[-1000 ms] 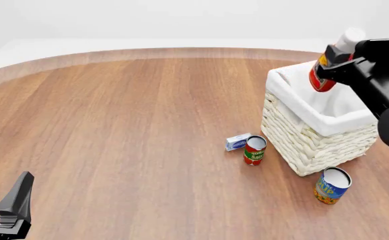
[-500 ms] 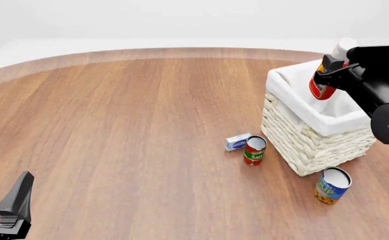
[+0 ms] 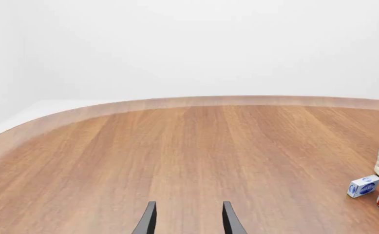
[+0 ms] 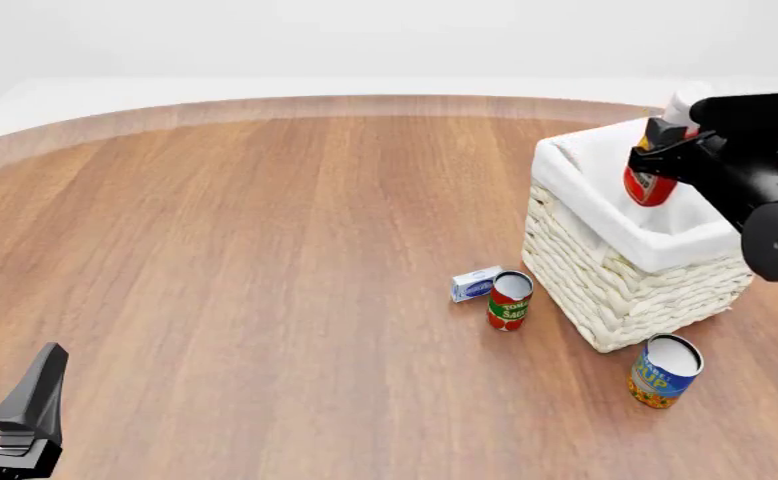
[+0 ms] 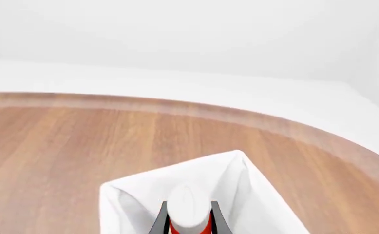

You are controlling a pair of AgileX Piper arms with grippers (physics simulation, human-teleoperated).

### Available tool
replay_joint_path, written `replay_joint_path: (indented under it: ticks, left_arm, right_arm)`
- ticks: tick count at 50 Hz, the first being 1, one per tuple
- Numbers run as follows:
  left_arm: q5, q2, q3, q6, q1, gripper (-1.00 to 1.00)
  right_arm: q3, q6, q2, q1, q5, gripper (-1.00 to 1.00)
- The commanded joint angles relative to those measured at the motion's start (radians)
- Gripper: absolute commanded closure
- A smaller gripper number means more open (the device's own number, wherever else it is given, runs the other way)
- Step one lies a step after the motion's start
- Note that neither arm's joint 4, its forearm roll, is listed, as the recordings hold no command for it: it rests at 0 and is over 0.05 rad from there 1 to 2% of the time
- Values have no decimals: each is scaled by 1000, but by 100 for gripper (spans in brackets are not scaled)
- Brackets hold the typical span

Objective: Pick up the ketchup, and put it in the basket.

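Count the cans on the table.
2: the red-and-green can stands beside the small box, left of the basket; the blue-and-orange can stands by the basket's near corner. None seems hidden.

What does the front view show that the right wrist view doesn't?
Front only: the woven cream wicker basket's sides, the red-and-green can, the blue-and-orange can, the small blue-white box, and the left gripper. Right wrist only: nothing extra. Both: the red white-capped ketchup bottle held in the right gripper over the basket's white liner.
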Motion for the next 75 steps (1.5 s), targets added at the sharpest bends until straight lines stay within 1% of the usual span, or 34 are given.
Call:
replay_joint_path:
  ticks: [1, 25, 32, 62, 75]
  left_arm:
    - [0, 0, 0, 0, 0, -100]
    - [0, 0, 0, 0, 0, -100]
    - [0, 0, 0, 0, 0, -100]
    - [0, 0, 0, 0, 0, -100]
    - [0, 0, 0, 0, 0, -100]
  right_arm:
    - [-17, -4, 6, -11, 23, 100]
    - [-44, -13, 42, -11, 64, 100]
    - [-44, -28, 62, -13, 66, 100]
    - [-65, -2, 112, 2, 89, 100]
    - [-67, -4, 126, 2, 93, 100]
